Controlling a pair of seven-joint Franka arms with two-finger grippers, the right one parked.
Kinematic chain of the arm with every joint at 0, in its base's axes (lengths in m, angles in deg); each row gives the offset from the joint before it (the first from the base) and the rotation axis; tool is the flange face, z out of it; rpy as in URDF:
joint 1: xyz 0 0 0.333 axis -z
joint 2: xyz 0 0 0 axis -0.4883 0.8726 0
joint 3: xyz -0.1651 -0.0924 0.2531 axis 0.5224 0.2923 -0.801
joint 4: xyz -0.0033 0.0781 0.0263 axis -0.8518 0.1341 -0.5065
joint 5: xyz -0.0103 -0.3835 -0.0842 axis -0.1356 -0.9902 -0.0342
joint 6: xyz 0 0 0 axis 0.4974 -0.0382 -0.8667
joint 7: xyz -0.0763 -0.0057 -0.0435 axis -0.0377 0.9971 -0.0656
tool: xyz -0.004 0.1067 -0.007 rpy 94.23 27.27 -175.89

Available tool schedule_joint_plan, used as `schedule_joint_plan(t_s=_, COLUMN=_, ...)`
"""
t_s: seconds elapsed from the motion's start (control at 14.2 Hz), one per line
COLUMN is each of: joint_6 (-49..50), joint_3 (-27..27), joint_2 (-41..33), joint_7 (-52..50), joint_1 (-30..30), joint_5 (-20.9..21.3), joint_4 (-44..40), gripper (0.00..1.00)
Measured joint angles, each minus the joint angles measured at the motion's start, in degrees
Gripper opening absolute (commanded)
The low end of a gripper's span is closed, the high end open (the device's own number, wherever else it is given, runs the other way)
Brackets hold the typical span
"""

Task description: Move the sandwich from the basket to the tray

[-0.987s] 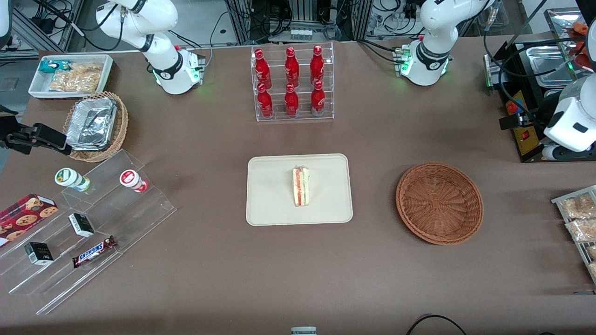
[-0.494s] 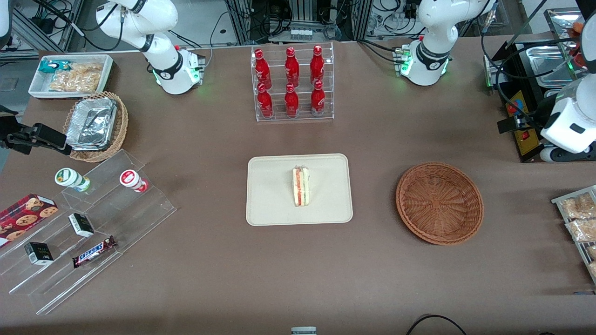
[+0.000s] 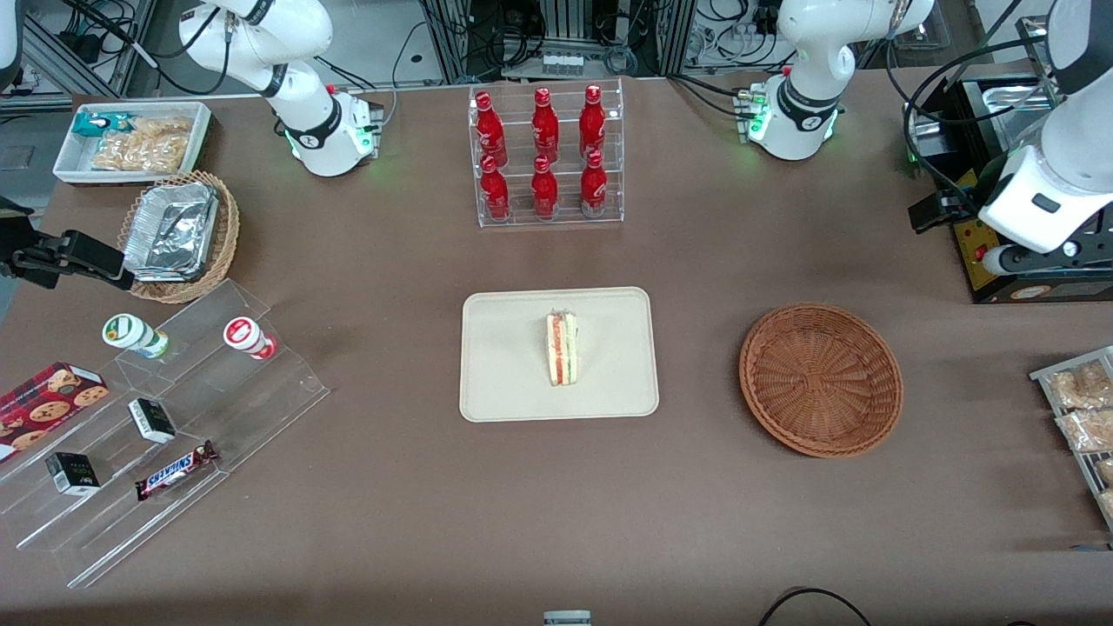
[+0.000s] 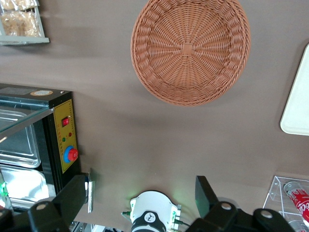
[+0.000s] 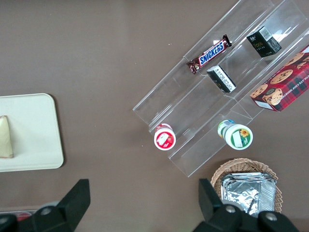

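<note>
**A:** Where's the sandwich right now?

**B:** The sandwich lies on the tray, near the tray's middle, on its side with the red and green filling showing along one edge. Nothing is touching it.

**A:** And the basket?

**B:** The basket sits on the worktop beside the tray, toward my end, well apart from it. It holds nothing; I see the bare weave straight down from my wrist camera, with a corner of the tray just in view.

**A:** Where's your end effector?

**B:** My end effector is up high at my end of the worktop, over the worktop's edge by the black machine with the red button. It is well away from basket and tray alike. My fingers are spread wide apart with nothing between them; through the gap I see brown worktop and my arm's white base with its green light.

**A:** What else is around?

**B:** A clear rack of red bottles stands farther from the front camera than the tray. Toward the parked arm's end there's a lighter basket with foil trays, a white bin of snacks, and clear stepped shelves carrying a Snickers bar, two small cups, small dark boxes and a cookie box. At my end, snack packets lie at the worktop's edge.
</note>
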Motion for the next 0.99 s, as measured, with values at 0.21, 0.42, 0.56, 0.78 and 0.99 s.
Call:
schedule_joint_plan(t_s=0.21, joint_6=-0.4, joint_3=0.0, joint_2=-0.1, joint_7=0.0, joint_1=0.5, joint_5=0.0, joint_4=0.3, gripper=1.0)
schedule_joint_plan(t_s=0.42, joint_6=-1.0, joint_3=-0.4, joint_2=0.1, joint_7=0.0, joint_1=0.5, joint_5=-1.8, joint_4=0.2, gripper=1.0)
schedule_joint_plan(t_s=0.56, joint_6=-1.2, joint_3=-0.6, joint_2=0.5, joint_7=0.0, joint_1=0.5, joint_5=-2.7, joint_4=-0.2, gripper=1.0)
schedule_joint_plan(t_s=0.78, joint_6=-1.2, joint_3=-0.6, joint_2=0.9, joint_7=0.0, joint_1=0.5, joint_5=-2.8, joint_4=-0.5, gripper=1.0)
schedule_joint_plan(t_s=0.99, joint_6=-1.4, joint_3=-0.6, joint_2=1.0, joint_7=0.0, joint_1=0.5, joint_5=-2.8, joint_4=-0.6, gripper=1.0)
